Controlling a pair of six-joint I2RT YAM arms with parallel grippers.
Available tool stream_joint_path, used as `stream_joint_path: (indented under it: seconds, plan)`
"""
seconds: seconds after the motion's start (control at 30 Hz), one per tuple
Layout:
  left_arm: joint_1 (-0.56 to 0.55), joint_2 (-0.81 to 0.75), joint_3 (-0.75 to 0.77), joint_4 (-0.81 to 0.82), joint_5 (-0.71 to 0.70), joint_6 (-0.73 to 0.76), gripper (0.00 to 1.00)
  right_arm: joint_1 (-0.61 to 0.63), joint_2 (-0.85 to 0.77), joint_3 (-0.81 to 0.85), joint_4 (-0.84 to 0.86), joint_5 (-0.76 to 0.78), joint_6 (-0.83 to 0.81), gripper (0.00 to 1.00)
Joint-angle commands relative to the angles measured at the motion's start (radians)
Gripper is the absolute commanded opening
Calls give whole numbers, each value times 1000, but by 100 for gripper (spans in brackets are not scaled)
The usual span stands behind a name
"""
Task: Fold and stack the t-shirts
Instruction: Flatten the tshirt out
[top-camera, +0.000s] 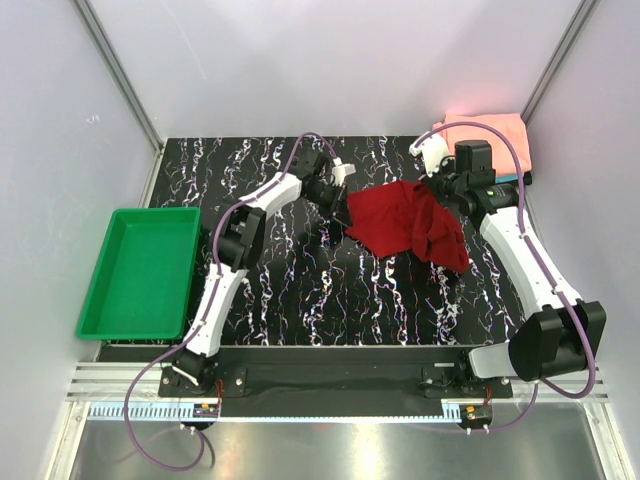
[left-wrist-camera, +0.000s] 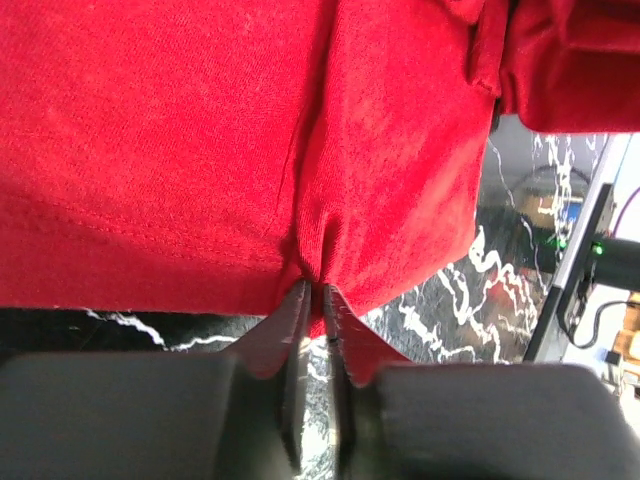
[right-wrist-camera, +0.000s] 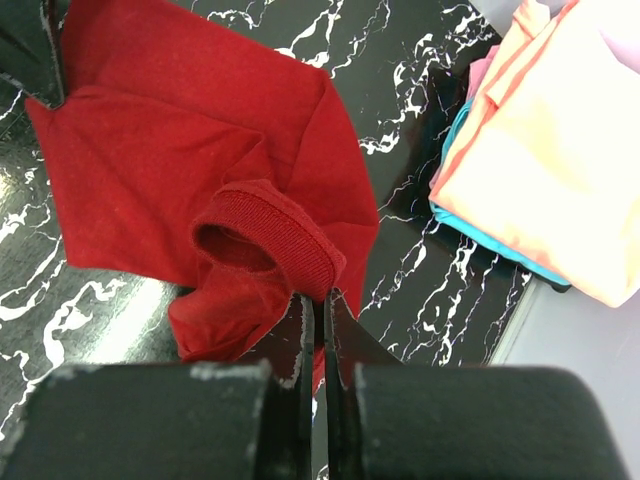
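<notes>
Both tools are clenched on the dark red t-shirt (top-camera: 405, 225): left tool (left-wrist-camera: 312, 295) at a hem edge, right tool (right-wrist-camera: 318, 300) by the collar. The shirt hangs from the raised right tool, near the salmon-pink t-shirt (top-camera: 490, 140). This looks like spreading before folding; the next move calls for drawing the two grips apart to flatten it.

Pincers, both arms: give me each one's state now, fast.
Left pincer: closed on the dark red cloth t-shirt, at its edge.
Right pincer: closed on the same t-shirt, by its ribbed collar.
</notes>
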Motion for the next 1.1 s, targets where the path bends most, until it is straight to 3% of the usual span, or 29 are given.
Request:
stream_joint_path:
  seconds: [0.0, 0.1, 0.33, 0.5, 0.6, 0.67, 0.73, 0.8, 0.9, 0.93, 1.07]
  plan:
    - [1, -89, -24, -16, 42, 29, 9, 2, -1, 38, 64, 7, -14, 0]
    - [1, -103, -38, -39, 39, 55, 0, 2, -18, 24, 67, 8, -19, 0]
    - [43, -317, -20, -112, 3, 116, 0, 2, -72, 18, 85, 8, -16, 0]
    - [151, -492, 61, -178, -5, 156, 0, 2, -6, 191, 107, -30, 21, 0]
    - [175, -548, 171, -340, -55, 309, 0, 2, 48, 338, 90, -35, 53, 0]
    - [172, -542, 342, -551, -73, 443, 0, 3, 57, 410, 84, -32, 75, 0]
    - [172, -561, 385, -691, -77, 509, 0, 2, 45, 426, 67, -35, 90, 0]
    - [159, -636, 301, -770, -61, 559, 0, 2, 10, 392, 49, -56, 104, 0]
    - [110, -768, 44, -905, -66, 671, 0, 2, -66, 264, 37, -88, 127, 0]
    - [100, -858, -127, -906, -61, 688, 0, 2, -84, 230, 30, -95, 141, 0]
    - [60, -1023, -392, -903, -12, 687, 0, 0, -179, 84, -26, -130, 170, 0]
